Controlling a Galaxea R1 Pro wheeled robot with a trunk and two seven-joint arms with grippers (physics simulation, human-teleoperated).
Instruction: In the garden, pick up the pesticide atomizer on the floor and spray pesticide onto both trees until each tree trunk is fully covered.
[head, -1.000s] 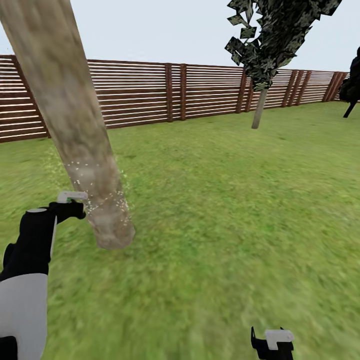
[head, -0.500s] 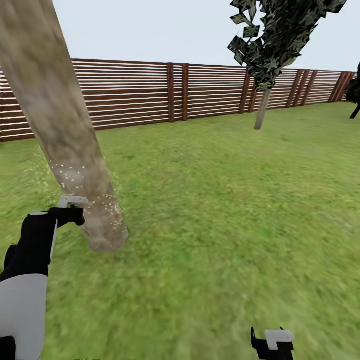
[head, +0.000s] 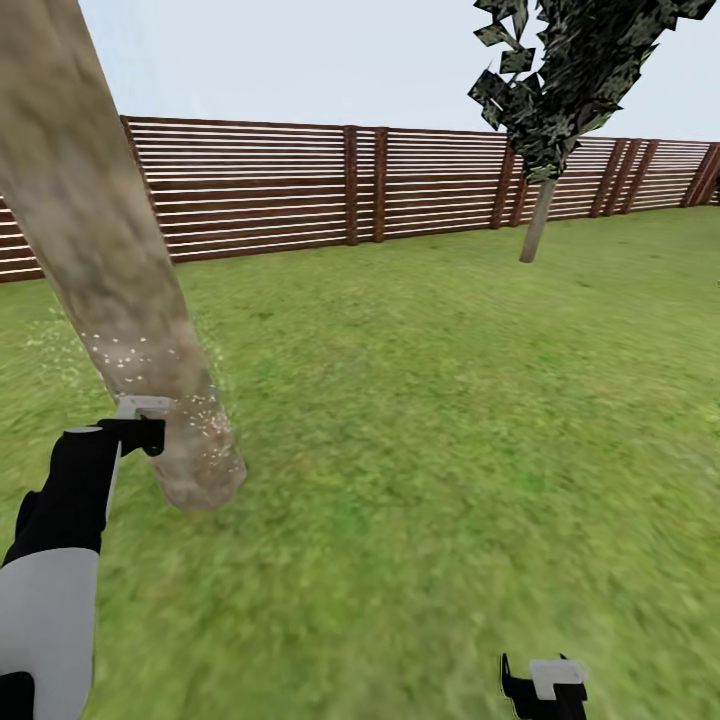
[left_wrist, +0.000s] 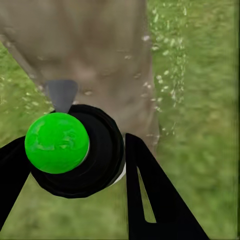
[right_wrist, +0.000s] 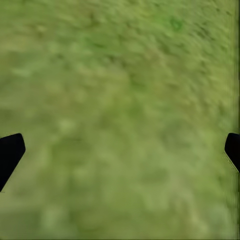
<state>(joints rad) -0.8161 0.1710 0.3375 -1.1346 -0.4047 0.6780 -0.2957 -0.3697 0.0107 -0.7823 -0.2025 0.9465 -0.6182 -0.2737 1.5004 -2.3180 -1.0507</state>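
In the head view my left gripper is shut on the pesticide atomizer, held in front of the near tree trunk. White spray specks dot the bark and the air around it. The left wrist view looks down on the atomizer: a dark ring with a green dot on top and a grey nozzle aimed at the trunk, black fingers on either side. The second tree stands far off by the fence. My right gripper is low, open over grass.
A brown slatted fence runs across the back of the lawn. Grass spreads wide and flat between the near trunk and the far tree.
The whole view has shifted: the near trunk sits further left and the far tree further right. My left gripper keeps the atomizer aimed at the trunk, and the specks persist. The right gripper is unchanged.
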